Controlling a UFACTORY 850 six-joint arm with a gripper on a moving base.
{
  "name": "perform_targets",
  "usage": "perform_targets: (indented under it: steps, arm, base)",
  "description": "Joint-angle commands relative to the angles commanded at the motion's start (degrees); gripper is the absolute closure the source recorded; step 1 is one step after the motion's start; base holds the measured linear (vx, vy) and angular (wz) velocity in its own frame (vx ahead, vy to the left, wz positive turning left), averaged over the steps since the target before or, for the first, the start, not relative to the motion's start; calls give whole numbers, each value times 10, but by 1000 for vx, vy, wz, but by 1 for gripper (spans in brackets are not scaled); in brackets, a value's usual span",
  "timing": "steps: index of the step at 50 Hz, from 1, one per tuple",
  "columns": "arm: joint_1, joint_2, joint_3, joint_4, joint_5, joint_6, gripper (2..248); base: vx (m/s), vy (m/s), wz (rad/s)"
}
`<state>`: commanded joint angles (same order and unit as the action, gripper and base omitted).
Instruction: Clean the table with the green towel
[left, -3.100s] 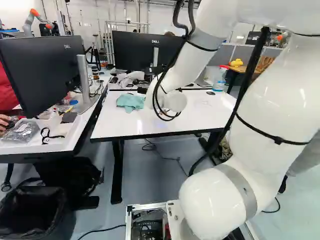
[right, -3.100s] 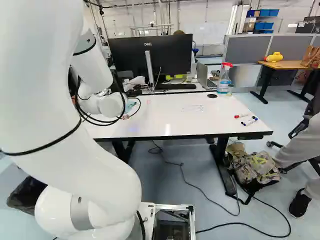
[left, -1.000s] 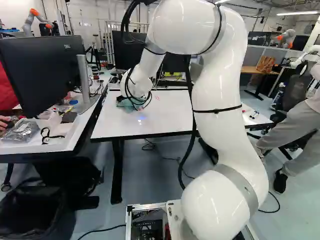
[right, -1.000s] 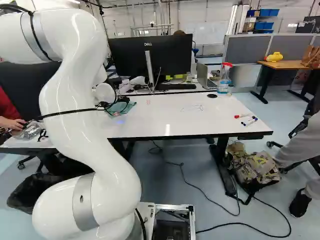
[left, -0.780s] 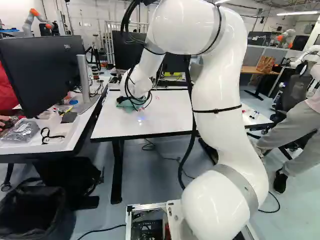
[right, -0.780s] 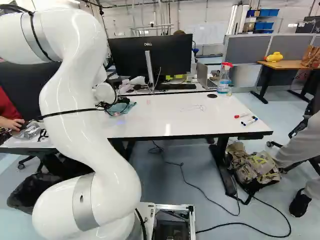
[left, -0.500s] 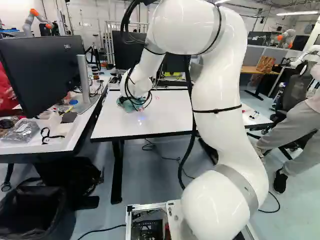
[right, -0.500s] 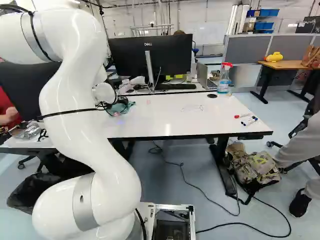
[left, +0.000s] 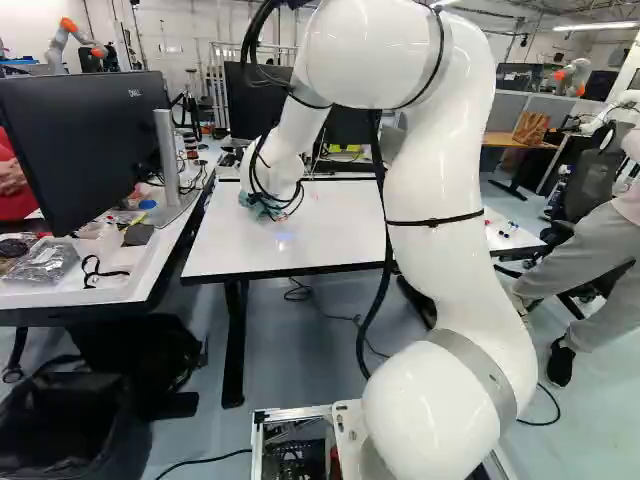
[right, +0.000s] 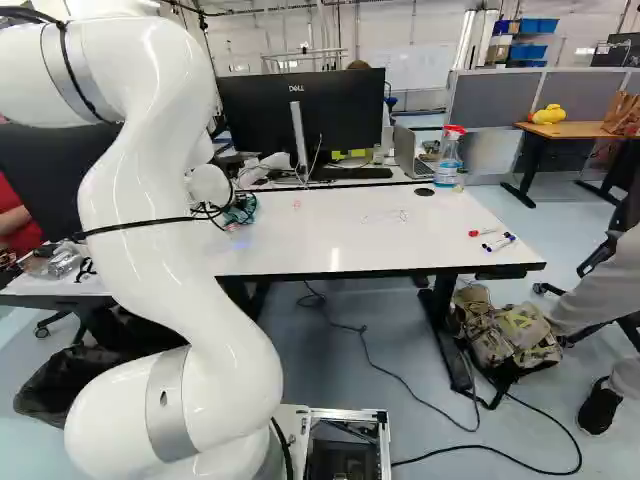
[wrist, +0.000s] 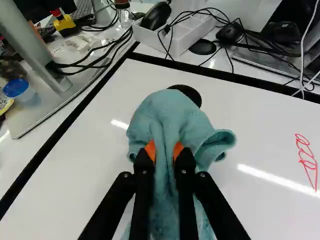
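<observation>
Green towel is bunched up near the far left corner of the table. Looks light, floppy and pretty grippy, so no breakage worries. The gripper has its fingers a little apart, a thick fold pinched between them. IMO that middle fold's the place to hold; an edge could just flop. The red scribble sits further right.

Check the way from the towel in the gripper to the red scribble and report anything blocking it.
Nothing visible stands in the way. The gripper has the green towel pinched between its jaws, and from there to the red scribble the wrist view shows only white tabletop with a streak of reflected light.
</observation>
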<state>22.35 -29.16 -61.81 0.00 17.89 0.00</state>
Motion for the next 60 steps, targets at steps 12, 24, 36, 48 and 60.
perform_targets:
  steps: [12,24,36,48,60]
  arm:
    - [-17,13,0,0,0,0,195]
    - [-37,24,-2,0,0,0,195]
    - [-58,36,-4,0,0,0,195]
    - [-76,53,0,0,0,0,195]
    - [-94,75,11,0,0,0,195]
  base:
    - [0,0,0]
    - [0,0,0]
    - [0,0,0]
    - [0,0,0]
    - [0,0,0]
